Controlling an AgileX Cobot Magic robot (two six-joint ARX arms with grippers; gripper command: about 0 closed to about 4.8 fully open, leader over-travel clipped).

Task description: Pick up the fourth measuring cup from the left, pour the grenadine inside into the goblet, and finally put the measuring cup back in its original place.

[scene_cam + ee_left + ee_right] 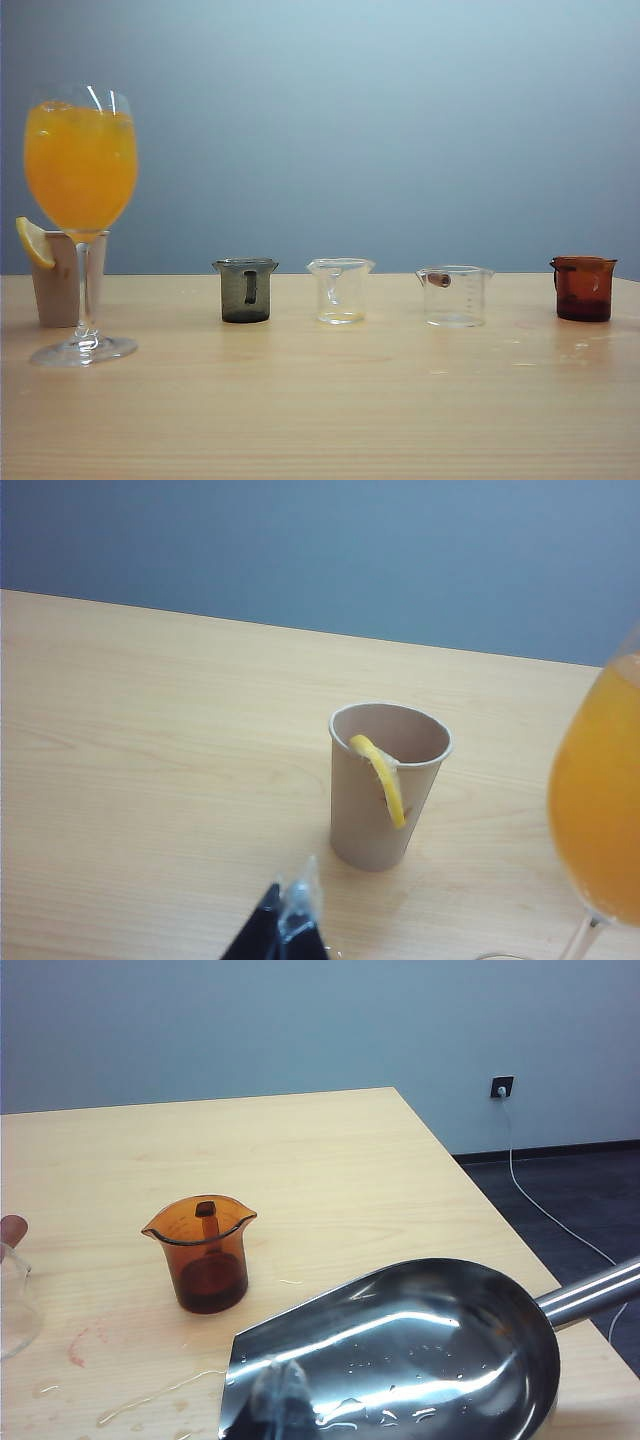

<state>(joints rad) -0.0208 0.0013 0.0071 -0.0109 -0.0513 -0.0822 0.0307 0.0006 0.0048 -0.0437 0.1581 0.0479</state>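
One amber fourth measuring cup [204, 1251], handled, spouted, upright

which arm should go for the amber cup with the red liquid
Right. The small amber-brown see-through cup stands close before the right tool, which is shut. The left tool faces the beige paper cup at the far end.

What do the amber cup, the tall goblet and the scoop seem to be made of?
The fourth measuring cup: amber see-through plastic or glass, glossy.
The goblet: clear glass, judging by bright rim highlights and thin stem.
The scoop: polished metal, probably steel, mirror-like reflections.
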